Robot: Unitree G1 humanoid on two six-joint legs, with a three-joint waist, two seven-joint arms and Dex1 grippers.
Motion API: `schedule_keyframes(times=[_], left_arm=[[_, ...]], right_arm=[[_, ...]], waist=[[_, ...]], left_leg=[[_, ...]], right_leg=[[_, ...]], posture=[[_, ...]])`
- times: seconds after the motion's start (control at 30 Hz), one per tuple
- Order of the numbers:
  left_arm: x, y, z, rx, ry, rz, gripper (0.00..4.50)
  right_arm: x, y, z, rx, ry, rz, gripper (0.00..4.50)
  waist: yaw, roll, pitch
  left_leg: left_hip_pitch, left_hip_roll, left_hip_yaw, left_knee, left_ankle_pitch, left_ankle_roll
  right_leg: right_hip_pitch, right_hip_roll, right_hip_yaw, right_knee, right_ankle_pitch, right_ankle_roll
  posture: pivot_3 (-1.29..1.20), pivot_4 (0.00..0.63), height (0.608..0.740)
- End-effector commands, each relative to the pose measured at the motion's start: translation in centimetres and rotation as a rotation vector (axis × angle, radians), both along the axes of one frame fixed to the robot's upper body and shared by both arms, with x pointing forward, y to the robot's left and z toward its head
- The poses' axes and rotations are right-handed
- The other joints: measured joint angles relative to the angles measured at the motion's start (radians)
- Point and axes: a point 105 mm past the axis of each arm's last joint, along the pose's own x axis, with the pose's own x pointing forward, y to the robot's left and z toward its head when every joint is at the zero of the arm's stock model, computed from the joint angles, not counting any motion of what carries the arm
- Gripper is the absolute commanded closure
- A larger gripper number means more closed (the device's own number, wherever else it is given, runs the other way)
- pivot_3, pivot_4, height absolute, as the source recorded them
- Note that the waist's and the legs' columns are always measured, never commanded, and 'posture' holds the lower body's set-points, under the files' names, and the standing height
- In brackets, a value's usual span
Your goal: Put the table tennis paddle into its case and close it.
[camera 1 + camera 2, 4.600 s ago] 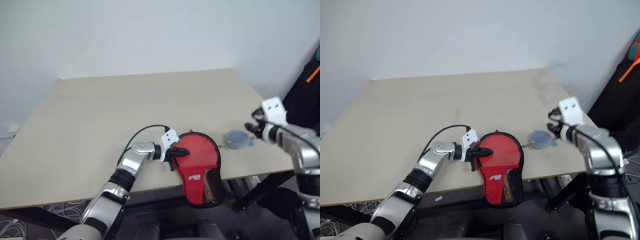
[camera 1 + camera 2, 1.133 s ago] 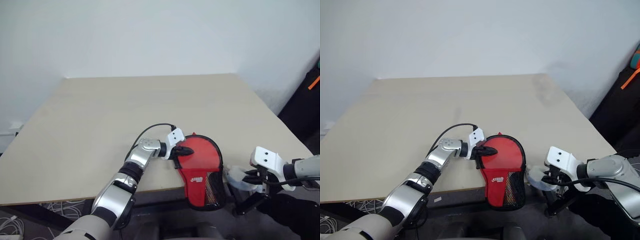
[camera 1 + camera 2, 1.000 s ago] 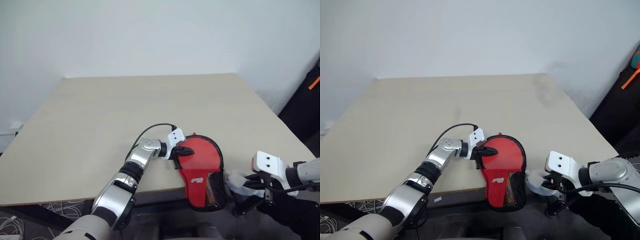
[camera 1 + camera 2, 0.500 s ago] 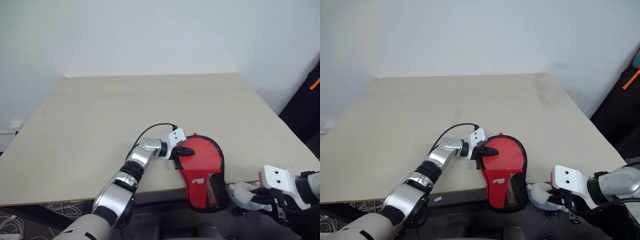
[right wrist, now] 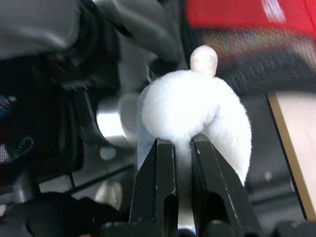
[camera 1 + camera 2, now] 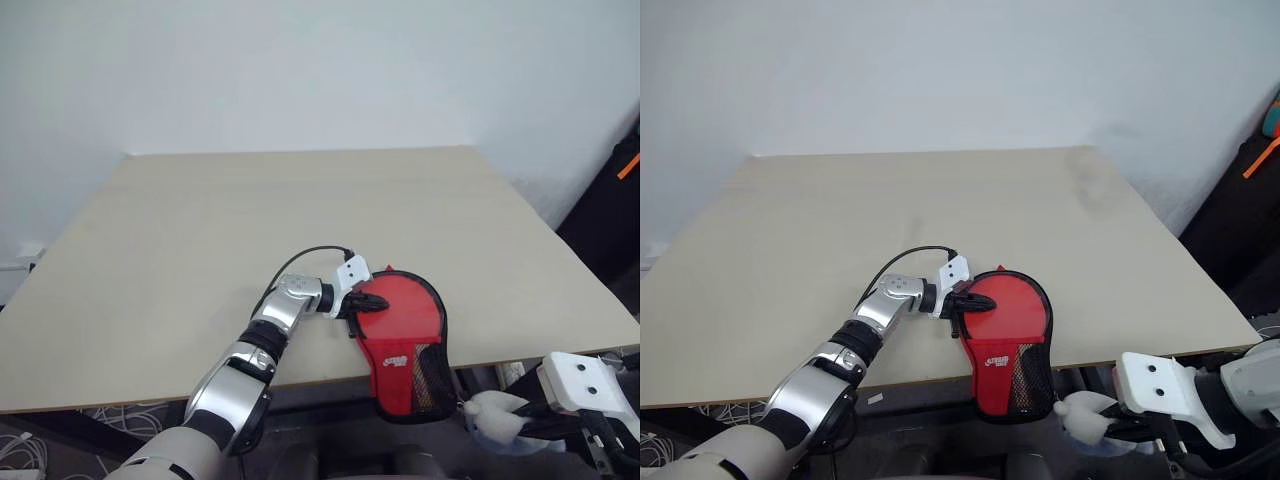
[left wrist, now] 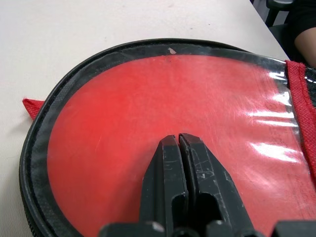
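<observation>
Change since a second ago lies with the right gripper: it has drawn back from beside the case's mesh end to a spot below the near edge of the table, off the tabletop altogether, and it has carried the white fluffy lump along. Several seconds earlier that lump lay on the tabletop just past the case, with the right gripper above it. The left gripper has stayed where it was, and the case has not shifted.

The left gripper's jaws are pressed together with no gap, their tips resting on the case's glossy red face, inside the black zipper rim that curves around ahead of them. The case's handle end, with black mesh and a white logo, hangs over the table's near edge, away from those tips. Whether the paddle is inside cannot be told.

The right gripper's jaws are nearly closed, pinching the lump's lower edge so that its bulk swells out just beyond the fingertips. The lump is soft and fuzzy, rounded, with a small knob on its far side. The case is paddle-shaped fabric with a shiny film over its round part.
</observation>
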Motion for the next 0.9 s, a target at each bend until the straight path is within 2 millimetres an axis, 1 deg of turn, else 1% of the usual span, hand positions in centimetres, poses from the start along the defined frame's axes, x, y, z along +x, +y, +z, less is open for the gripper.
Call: schedule_keyframes(times=[0.03,0.23,0.3,0.37,0.53,0.6,0.7,0.77,0.87,0.9], left_arm=[[-0.1,0.6,-1.3,0.063,0.037,0.02,4.5],[0.1,0.3,-1.0,0.053,0.039,0.033,4.5],[0.2,0.4,-0.9,0.055,0.038,0.037,4.5],[0.3,0.6,-0.9,0.06,0.035,0.04,4.5],[0.5,0.9,-0.9,0.068,0.03,0.045,4.5],[0.5,1.0,-0.9,0.07,0.028,0.047,4.5],[0.6,1.0,-0.8,0.068,0.024,0.054,4.5],[0.7,1.0,-0.7,0.061,0.021,0.057,4.5],[0.6,1.3,0.2,0.039,0.015,0.048,4.5],[0.5,1.5,0.5,0.035,0.014,0.043,4.5]], right_arm=[[-0.8,1.3,1.0,0.048,-0.001,0.062,4.49],[-2.3,3.4,0.5,0.106,0.03,0.15,4.49],[-2.8,3.5,0.5,0.112,0.05,0.172,4.49],[-2.8,3.3,0.5,0.114,0.054,0.174,4.49],[-1.6,2.2,-0.6,0.065,0.021,0.136,4.49],[-1.3,2.5,-0.7,0.087,0.01,0.118,4.49],[-0.2,2.8,-0.8,0.109,-0.028,0.078,4.49],[0.8,3.2,-0.6,0.143,-0.056,0.045,4.49],[3.3,4.0,1.0,0.253,-0.097,-0.037,4.49],[3.9,4.2,1.3,0.279,-0.103,-0.055,4.17]], waist=[[0.0,0.0,0.0],[0.004,0.0,0.0],[0.009,0.0,0.0],[0.014,-0.001,0.0],[0.018,-0.001,0.0],[0.018,-0.001,0.0],[0.017,-0.001,0.0],[0.017,-0.001,0.0],[0.012,-0.003,0.002],[0.012,-0.002,0.003]], left_leg=[[0.0,0.0,0.0,0.0,0.0,0.0],[0.0,0.0,0.0,0.0,0.0,0.0],[0.0,0.0,0.0,0.0,0.0,0.0],[-0.001,0.0,0.0,0.0,0.0,0.0],[0.0,0.0,0.0,0.0,0.0,0.0],[0.0,0.001,0.0,0.0,0.0,0.0],[0.0,0.001,0.001,0.0,0.0,0.0],[0.001,0.001,0.001,0.0,0.0,0.0],[0.001,0.002,0.002,0.0,0.0,0.0],[0.001,0.003,0.002,0.0,0.0,0.0]], right_leg=[[0.0,0.0,0.0,0.0,0.0,0.0],[0.0,0.0,0.0,0.0,0.0,0.0],[0.0,0.0,-0.001,0.0,0.0,0.0],[0.0,0.0,0.0,0.0,0.0,0.0],[0.0,0.0,0.0,0.0,0.0,0.0],[0.0,0.0,0.0,0.0,0.0,0.0],[0.0,0.0,-0.001,0.0,0.0,0.0],[0.0,0.0,0.0,0.0,0.0,0.0],[0.0,0.0,-0.001,0.0,0.0,0.0],[-0.001,0.0,-0.001,0.0,0.0,0.0]], posture=[[0.0,0.0,0.74],[0.0,0.0,0.74],[0.0,0.0,0.74],[0.0,0.0,0.74],[0.0,0.0,0.74],[0.0,0.0,0.74],[0.0,0.0,0.74],[0.0,0.0,0.74],[0.0,0.0,0.74],[0.0,0.0,0.74]])
